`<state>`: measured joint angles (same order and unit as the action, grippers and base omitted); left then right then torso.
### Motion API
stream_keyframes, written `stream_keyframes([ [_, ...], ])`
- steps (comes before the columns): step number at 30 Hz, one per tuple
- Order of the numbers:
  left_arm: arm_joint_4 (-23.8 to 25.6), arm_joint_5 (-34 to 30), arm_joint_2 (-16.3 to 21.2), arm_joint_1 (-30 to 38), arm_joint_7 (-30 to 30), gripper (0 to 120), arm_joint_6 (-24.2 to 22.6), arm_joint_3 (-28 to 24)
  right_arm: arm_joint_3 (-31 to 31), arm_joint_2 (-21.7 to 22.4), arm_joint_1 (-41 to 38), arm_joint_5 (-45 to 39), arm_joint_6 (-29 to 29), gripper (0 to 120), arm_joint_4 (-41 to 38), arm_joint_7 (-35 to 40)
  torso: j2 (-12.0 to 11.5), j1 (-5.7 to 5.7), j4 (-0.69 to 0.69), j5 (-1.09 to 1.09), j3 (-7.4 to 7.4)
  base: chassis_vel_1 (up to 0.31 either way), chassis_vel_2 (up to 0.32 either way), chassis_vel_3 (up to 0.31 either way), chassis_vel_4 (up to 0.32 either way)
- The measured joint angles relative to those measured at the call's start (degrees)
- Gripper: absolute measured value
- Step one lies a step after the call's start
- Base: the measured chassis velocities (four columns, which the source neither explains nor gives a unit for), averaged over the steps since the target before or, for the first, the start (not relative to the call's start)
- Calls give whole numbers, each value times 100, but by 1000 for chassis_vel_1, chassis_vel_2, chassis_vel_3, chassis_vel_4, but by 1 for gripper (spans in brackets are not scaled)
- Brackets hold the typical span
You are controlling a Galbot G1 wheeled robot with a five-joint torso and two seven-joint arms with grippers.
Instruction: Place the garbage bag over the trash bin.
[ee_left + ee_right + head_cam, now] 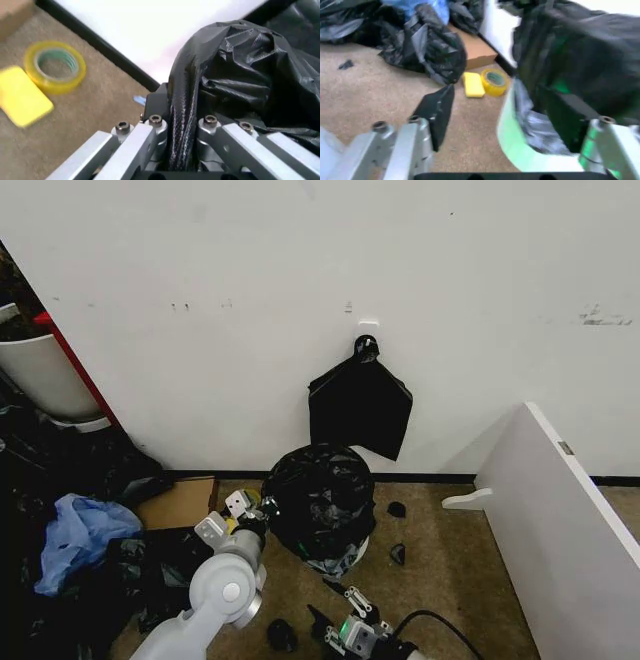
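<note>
The garbage bag (pixel 318 498), glossy black and crinkled, drapes over the trash bin (pixel 352 554), whose cream-white lower wall peeks out beneath it. My left gripper (pixel 262 510) sits at the bag's left side. In the left wrist view this gripper (pixel 182 131) is shut on a fold of the garbage bag (pixel 250 63). My right gripper (pixel 340 608) is raised off the floor in front of the bin. In its wrist view the right gripper (pixel 500 123) stands open, fingers wide apart, facing the bin wall (pixel 520 155) and the bag (pixel 580 56).
A flat black pack (pixel 360 405) hangs on the wall behind. Yellow tape roll (pixel 55 67) and a yellow block (pixel 20 95) lie left of the bin. Cardboard (pixel 180 500), a blue bag (pixel 75 535) and black bags crowd the left. A white board (pixel 560 510) leans at the right.
</note>
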<state>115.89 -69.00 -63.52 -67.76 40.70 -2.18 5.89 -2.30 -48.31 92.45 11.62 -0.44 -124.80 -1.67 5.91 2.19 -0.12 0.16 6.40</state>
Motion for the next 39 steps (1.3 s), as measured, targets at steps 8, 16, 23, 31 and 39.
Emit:
stream_keyframes([
  [8,-171,1792,59,-335,-766,4,340,-155,317,-141,243,-2195,-1305,35,-1419,912,0,0,0,-2,0,0,0,0,0],
  [16,-210,3866,-37,-596,-1437,4,847,-375,566,-692,-475,-4777,-2760,7,-1890,2078,0,0,1,0,0,0,0,0,0],
  [23,-306,4532,-34,-600,-1687,4,998,-786,448,-783,-1336,-5728,-3105,0,-1494,2560,0,0,0,0,0,0,0,0,0],
  [31,-309,4572,-5,-609,-1827,4,1067,-932,89,-712,-2290,-5860,-3315,0,-718,2650,0,0,1,0,1,0,0,0,0],
  [39,-413,4631,-27,-444,-1966,4,1241,-1210,-260,-852,-2985,-5316,-3454,0,498,2503,0,0,1,-1,1,0,0,0,0],
])
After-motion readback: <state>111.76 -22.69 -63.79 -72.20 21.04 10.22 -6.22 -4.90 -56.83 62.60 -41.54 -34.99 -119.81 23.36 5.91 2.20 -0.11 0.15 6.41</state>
